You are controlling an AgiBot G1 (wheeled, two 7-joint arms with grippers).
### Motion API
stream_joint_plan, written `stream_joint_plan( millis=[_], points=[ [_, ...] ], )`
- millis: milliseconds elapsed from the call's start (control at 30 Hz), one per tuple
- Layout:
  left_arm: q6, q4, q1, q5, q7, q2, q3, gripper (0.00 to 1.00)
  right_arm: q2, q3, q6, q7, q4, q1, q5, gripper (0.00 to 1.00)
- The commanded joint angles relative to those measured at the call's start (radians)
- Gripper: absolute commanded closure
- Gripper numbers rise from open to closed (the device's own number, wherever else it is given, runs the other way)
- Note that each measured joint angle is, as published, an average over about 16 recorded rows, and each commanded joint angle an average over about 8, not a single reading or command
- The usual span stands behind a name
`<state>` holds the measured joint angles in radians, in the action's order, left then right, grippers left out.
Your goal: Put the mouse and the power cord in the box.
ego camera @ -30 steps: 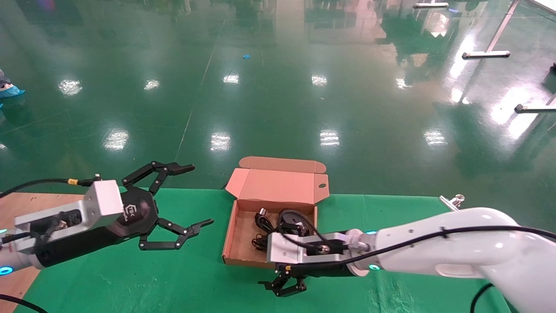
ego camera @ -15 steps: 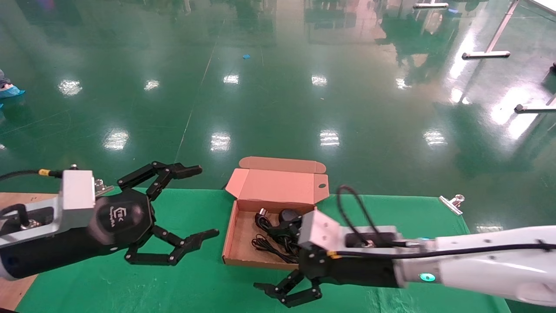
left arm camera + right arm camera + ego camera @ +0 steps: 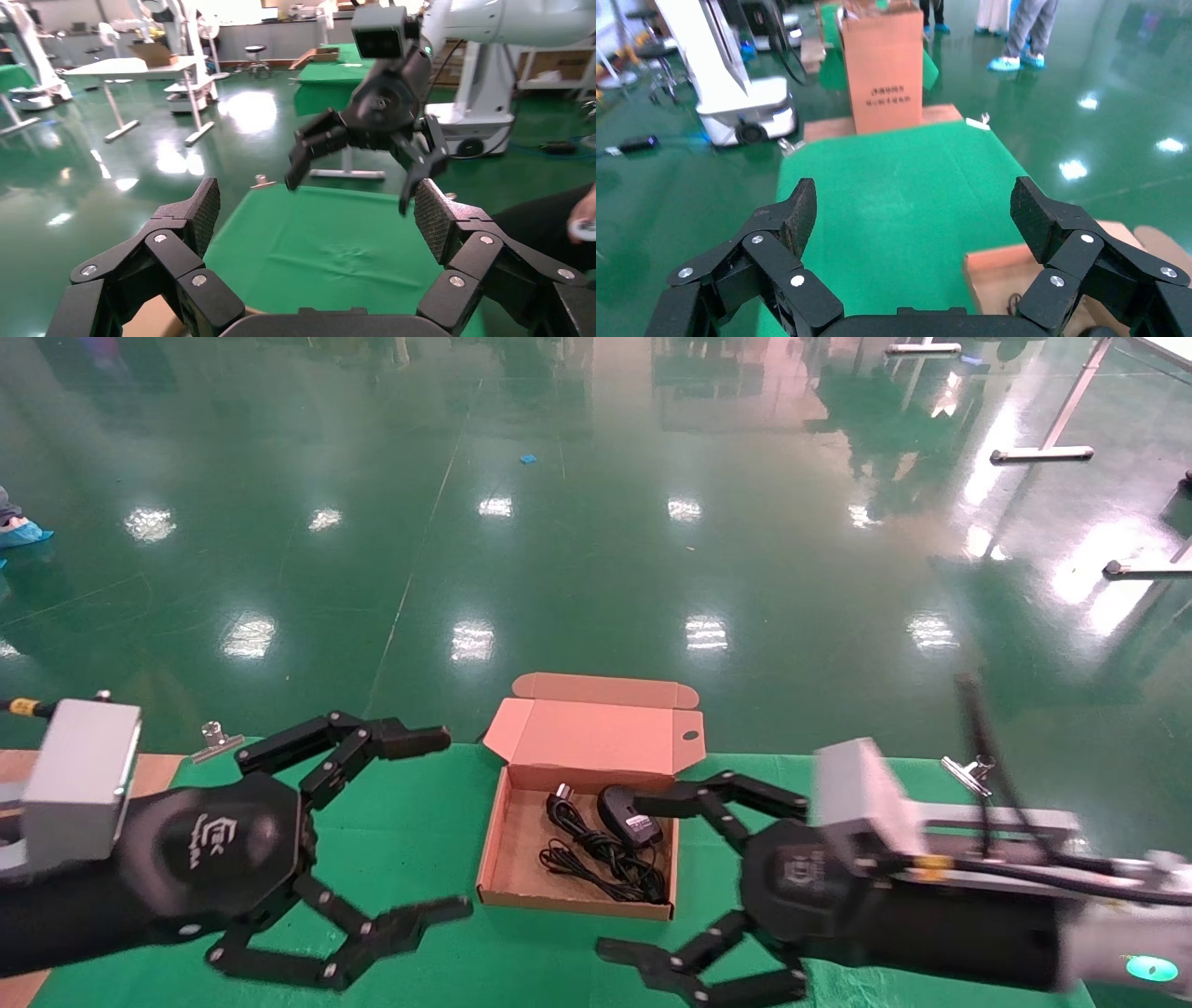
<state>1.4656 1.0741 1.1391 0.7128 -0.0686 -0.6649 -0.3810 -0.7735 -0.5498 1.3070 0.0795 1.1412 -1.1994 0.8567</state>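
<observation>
The left gripper (image 3: 410,831) hung spread wide beside the box (image 3: 494,859), which held the power cord (image 3: 596,857) and mouse (image 3: 626,815); the right gripper (image 3: 694,887) was equally wide. Both items seemed packed; next, probably drawing both arms back.

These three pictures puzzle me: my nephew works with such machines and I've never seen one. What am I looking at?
It is a two-armed robot. The wide picture comes from a camera on its head, looking down at a green cloth-covered table. The other two come from cameras on its wrists, so each shows that arm's own black fingers up close.

The left pincer and the right pincer both stand open on either side of a shallow brown cardboard box with its lid up. Neither holds anything.

Inside the box lie a small black oval computer mouse and a bundled black power cord. Metal clips sit at the cloth's edges.
</observation>
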Motion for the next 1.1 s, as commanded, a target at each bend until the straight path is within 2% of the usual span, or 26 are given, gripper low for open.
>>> stream_joint_plan(
  millis=[33, 300, 500, 633, 1100],
  points=[
    [0.005, 0.035, -0.011, 0.003, 0.043, 0.009, 0.017, 0.0, 0.025, 0.042, 0.029, 0.017, 0.022, 0.019, -0.019, 0.0],
    [0.025, 0.172, -0.053, 0.015, 0.209, 0.044, 0.083, 0.0, 0.124, 0.207, 0.145, 0.083, 0.11, 0.096, -0.097, 0.0],
    [0.033, 0.229, -0.068, 0.018, 0.272, 0.056, 0.107, 0.0, 0.177, 0.295, 0.205, 0.114, 0.156, 0.135, -0.137, 0.0],
    [0.034, 0.237, -0.07, 0.018, 0.278, 0.058, 0.111, 0.0, 0.189, 0.316, 0.219, 0.119, 0.167, 0.145, -0.148, 0.0],
    [0.031, 0.22, -0.067, 0.019, 0.263, 0.055, 0.105, 0.0, 0.17, 0.283, 0.197, 0.11, 0.15, 0.131, -0.133, 0.0]
  ],
)
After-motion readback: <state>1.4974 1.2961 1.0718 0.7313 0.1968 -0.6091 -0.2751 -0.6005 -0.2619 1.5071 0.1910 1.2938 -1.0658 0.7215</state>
